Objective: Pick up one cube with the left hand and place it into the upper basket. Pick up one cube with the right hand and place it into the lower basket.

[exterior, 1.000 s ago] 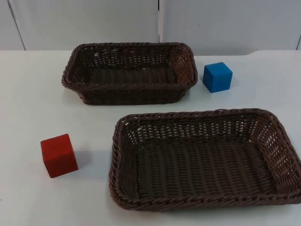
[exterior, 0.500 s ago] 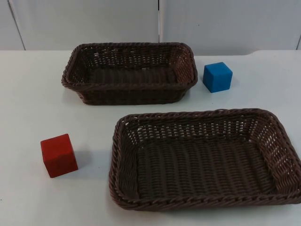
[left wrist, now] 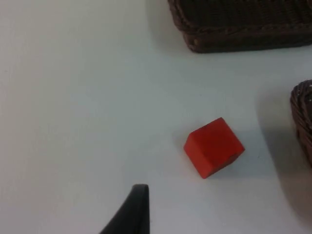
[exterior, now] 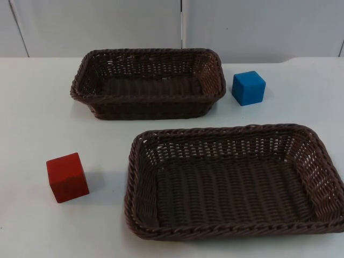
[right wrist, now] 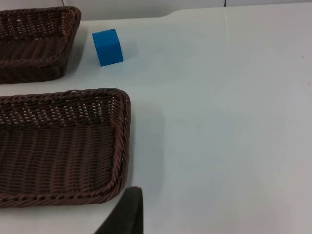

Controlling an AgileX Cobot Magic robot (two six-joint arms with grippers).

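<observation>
A red cube (exterior: 67,177) sits on the white table, left of the lower basket (exterior: 226,131). A blue cube (exterior: 248,87) stands just right of the upper basket (exterior: 148,98). Both brown wicker baskets hold nothing. My left gripper (left wrist: 132,212) hangs above bare table a short way from the red cube (left wrist: 213,147), with the upper basket (left wrist: 243,39) beyond it. My right gripper (right wrist: 126,214) hovers at the near right corner of the lower basket (right wrist: 119,146), far from the blue cube (right wrist: 107,47).
The grey partition wall (exterior: 183,27) closes the table behind the upper basket. Open white table (exterior: 32,107) lies left of both baskets and around the red cube. More bare table (right wrist: 234,122) spreads right of the lower basket.
</observation>
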